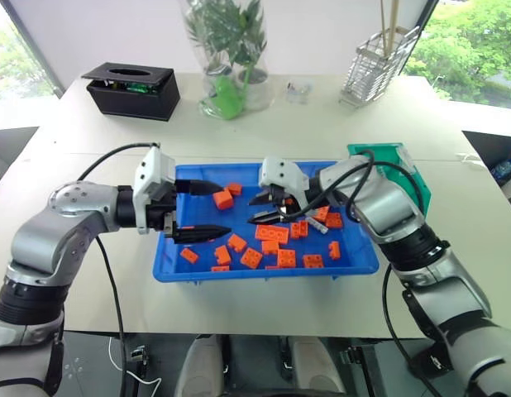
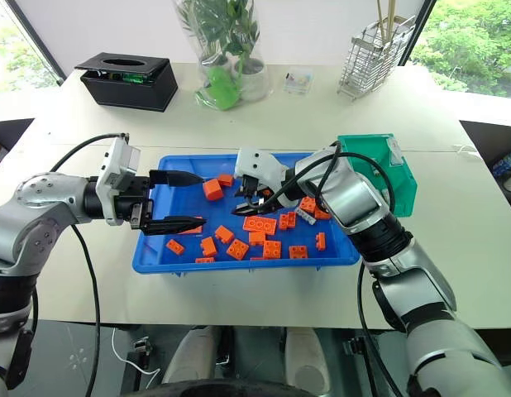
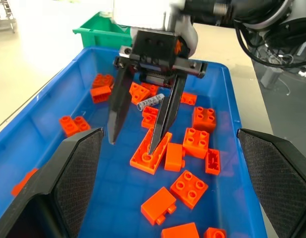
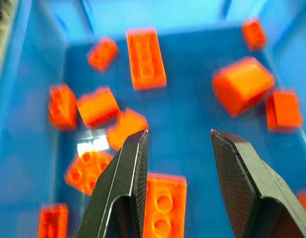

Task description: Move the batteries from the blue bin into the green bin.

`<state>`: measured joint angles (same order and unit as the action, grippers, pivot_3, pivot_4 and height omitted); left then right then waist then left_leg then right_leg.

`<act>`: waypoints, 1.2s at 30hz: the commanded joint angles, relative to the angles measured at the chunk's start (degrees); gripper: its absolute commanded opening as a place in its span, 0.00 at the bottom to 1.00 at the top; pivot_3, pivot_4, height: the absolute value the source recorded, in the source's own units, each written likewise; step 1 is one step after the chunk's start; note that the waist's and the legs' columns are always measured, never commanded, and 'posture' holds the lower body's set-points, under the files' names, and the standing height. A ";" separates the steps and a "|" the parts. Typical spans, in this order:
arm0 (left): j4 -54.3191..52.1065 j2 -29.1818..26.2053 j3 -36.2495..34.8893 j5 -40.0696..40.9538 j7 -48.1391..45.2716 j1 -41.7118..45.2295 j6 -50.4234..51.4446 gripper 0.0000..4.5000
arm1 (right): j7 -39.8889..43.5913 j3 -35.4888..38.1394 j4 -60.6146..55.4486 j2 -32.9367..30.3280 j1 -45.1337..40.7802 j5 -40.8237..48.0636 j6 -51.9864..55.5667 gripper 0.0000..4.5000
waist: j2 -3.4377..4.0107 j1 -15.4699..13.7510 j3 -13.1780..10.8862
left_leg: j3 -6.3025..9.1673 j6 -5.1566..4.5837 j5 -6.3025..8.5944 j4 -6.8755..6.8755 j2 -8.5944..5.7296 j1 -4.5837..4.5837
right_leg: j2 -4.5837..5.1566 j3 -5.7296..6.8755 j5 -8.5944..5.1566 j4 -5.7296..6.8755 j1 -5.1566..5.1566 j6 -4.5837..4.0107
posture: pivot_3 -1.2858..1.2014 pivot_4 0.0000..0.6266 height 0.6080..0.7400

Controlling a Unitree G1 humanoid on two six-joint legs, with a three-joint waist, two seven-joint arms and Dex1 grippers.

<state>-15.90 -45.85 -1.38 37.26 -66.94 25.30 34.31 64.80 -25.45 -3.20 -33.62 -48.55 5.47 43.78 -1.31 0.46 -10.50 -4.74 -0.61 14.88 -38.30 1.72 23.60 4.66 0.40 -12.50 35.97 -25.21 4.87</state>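
Observation:
The blue bin (image 1: 173, 269) sits at the middle of the table, scattered with orange bricks (image 1: 272, 234). One small silver battery (image 3: 150, 101) lies among the bricks toward the bin's right side, just to the right of my right gripper's fingers. My right gripper (image 1: 254, 211) hangs over the bin's middle, pointing left and down; it is partly open and closing, with nothing between its fingers (image 4: 130, 173). My left gripper (image 1: 222, 209) reaches in over the bin's left end, open wide and empty, and faces the right one. The green bin (image 1: 400, 157) stands against the blue bin's far right corner, partly behind my right arm.
At the back of the table stand a black box (image 1: 131, 89) on the left, a glass vase with a plant (image 1: 231, 58) in the middle and a wire basket (image 1: 375, 62) on the right. A small clear item (image 1: 298, 89) lies by the vase.

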 commanded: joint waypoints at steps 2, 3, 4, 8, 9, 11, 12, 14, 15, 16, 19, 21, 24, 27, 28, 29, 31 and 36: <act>-1.30 -0.24 -1.04 0.18 -0.28 0.32 -1.07 1.00 | -0.74 5.24 -5.90 -6.25 3.54 1.70 5.64 0.45 | -0.01 0.13 0.00 | 0.01 0.00 0.00 0.02 0.00 0.00 | -0.02 0.00 0.00 0.01 -0.02 0.01 | 0.52 0.24 0.97; -1.40 -0.25 -1.16 0.14 -0.26 0.02 -1.14 1.00 | -1.51 7.21 -8.00 -7.17 5.04 2.84 8.21 0.39 | -0.01 0.17 0.00 | 0.01 0.00 0.00 0.04 0.01 -0.01 | -0.05 0.00 0.01 0.02 -0.04 0.02 | 0.52 0.24 0.97; -1.56 -0.22 -1.24 0.15 -0.19 -0.21 -1.12 1.00 | -2.50 9.09 -9.99 -7.81 6.37 3.86 10.73 0.33 | -0.01 0.17 0.00 | 0.01 0.00 0.00 0.08 0.02 -0.01 | -0.09 0.02 0.01 0.03 -0.07 0.03 | 0.52 0.24 0.97; -1.05 0.06 -1.14 -0.08 -0.28 -0.29 -1.38 1.00 | -7.87 15.57 -18.72 -8.58 11.63 7.38 23.52 0.07 | 0.00 0.53 0.00 | 0.06 0.00 0.00 0.10 0.11 -0.05 | -0.22 0.03 0.07 0.10 -0.12 0.14 | 0.52 0.24 0.97; -0.85 0.14 -1.08 -0.12 -0.34 -0.17 -1.44 1.00 | -8.91 16.22 -19.80 -8.51 12.21 7.88 25.15 0.07 | 0.00 0.50 0.00 | 0.06 0.00 0.00 0.10 0.11 -0.07 | -0.23 0.03 0.05 0.12 -0.12 0.10 | 0.52 0.24 0.97; -0.29 0.64 -0.62 -0.18 -0.42 0.56 -1.46 1.00 | -11.18 17.12 -21.12 -8.50 13.67 8.44 27.43 0.07 | 0.00 0.39 0.00 | 0.08 0.01 0.00 0.08 0.12 -0.07 | -0.23 0.03 0.00 0.11 -0.10 0.01 | 0.52 0.24 0.97; -0.03 0.93 -0.27 -0.31 -0.51 0.98 -1.55 1.00 | -12.47 17.24 -21.31 -8.44 14.50 8.38 27.85 0.07 | -0.01 0.33 0.00 | 0.08 0.01 -0.01 0.07 0.11 -0.07 | -0.21 0.03 0.00 0.09 -0.09 0.00 | 0.52 0.24 0.97; 0.33 1.42 0.20 -0.59 -0.71 1.61 -1.66 1.00 | -14.41 17.05 -21.54 -8.58 15.87 8.27 27.62 0.07 | -0.02 0.27 0.01 | 0.07 0.01 -0.01 0.05 0.10 -0.07 | -0.17 0.02 -0.01 0.06 -0.05 -0.02 | 0.52 0.24 0.97; 0.60 1.72 0.43 -0.68 -0.76 2.05 -1.65 1.00 | -15.26 16.65 -21.71 -8.93 16.84 8.03 26.94 0.07 | -0.02 0.18 0.01 | 0.06 0.01 -0.01 0.05 0.09 -0.06 | -0.15 0.02 -0.01 0.04 -0.04 -0.02 | 0.52 0.24 0.97; 0.79 1.91 0.56 -0.72 -0.79 2.35 -1.65 1.00 | -15.89 16.37 -21.85 -9.23 17.48 8.03 26.45 0.07 | -0.03 0.15 0.00 | 0.07 0.01 -0.01 0.05 0.08 -0.06 | -0.14 0.02 -0.01 0.03 -0.03 -0.02 | 0.52 0.24 0.97; 1.59 2.31 1.01 -0.84 -1.00 3.47 -1.75 1.00 | -19.38 15.98 -21.50 -9.64 18.95 6.66 25.47 0.23 | -0.03 0.19 0.00 | 0.07 0.01 -0.01 0.05 0.07 -0.03 | -0.14 0.02 -0.01 0.02 -0.04 -0.02 | 0.52 0.24 0.97; 1.92 2.31 1.16 -0.94 -1.31 3.74 -1.85 1.00 | -20.34 16.24 -21.33 -9.59 19.35 7.17 25.77 0.43 | -0.03 0.21 0.00 | 0.07 0.01 -0.01 0.05 0.06 -0.04 | -0.14 0.02 -0.01 0.02 -0.04 -0.01 | 0.52 0.24 0.97; 2.14 2.14 1.24 -1.07 -1.69 3.63 -2.10 1.00 | -21.29 16.34 -20.57 -9.71 19.98 7.65 25.02 0.43 | -0.03 0.29 0.01 | 0.07 0.01 -0.01 0.05 0.07 -0.04 | -0.16 0.02 -0.01 0.02 -0.04 0.00 | 0.52 0.24 0.97; 2.02 2.12 1.22 -1.15 -1.65 3.45 -2.11 1.00 | -21.96 16.41 -19.57 -9.60 20.87 8.04 24.73 0.43 | -0.08 0.27 0.04 | 0.09 0.01 0.00 0.05 0.07 -0.04 | -0.18 0.02 -0.01 0.02 -0.03 0.00 | 0.52 0.24 0.97; 1.96 2.14 1.19 -1.17 -1.60 3.41 -2.11 1.00 | -22.08 16.27 -19.43 -9.61 21.27 8.12 24.51 0.43 | -0.14 0.27 0.07 | 0.09 0.01 -0.01 0.05 0.07 -0.04 | -0.17 0.02 -0.01 0.01 -0.02 0.00 | 0.52 0.24 0.97; 1.90 2.16 1.18 -1.19 -1.53 3.38 -2.09 1.00 | -22.24 16.11 -19.34 -9.61 21.63 8.15 24.19 0.43 | -0.20 0.27 0.11 | 0.09 0.01 -0.01 0.05 0.07 -0.05 | -0.17 0.02 -0.01 0.00 0.00 -0.01 | 0.52 0.24 0.97; 1.78 2.16 1.04 -1.19 -1.40 3.32 -2.03 1.00 | -22.55 15.86 -19.59 -9.37 21.92 8.43 24.01 0.43 | -0.29 0.23 0.17 | 0.10 0.01 -0.01 0.05 0.08 -0.07 | -0.17 0.02 -0.01 -0.02 0.04 -0.01 | 0.52 0.24 0.97; 1.62 1.90 0.56 -1.11 -1.25 3.03 -1.94 1.00 | -23.07 13.66 -19.68 -8.69 20.47 8.78 23.66 0.43 | -0.34 0.26 0.19 | 0.11 0.01 0.00 0.05 0.09 -0.10 | -0.17 0.02 -0.02 -0.09 0.10 -0.03 | 0.52 0.24 0.97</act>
<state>-13.46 -43.58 0.76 35.92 -68.32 28.14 33.16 41.93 -9.94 -23.33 -42.61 -27.61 13.82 67.71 -1.65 0.72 -10.30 -4.62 -0.61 14.88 -38.25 1.82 23.50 4.49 0.42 -12.53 35.88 -25.11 4.84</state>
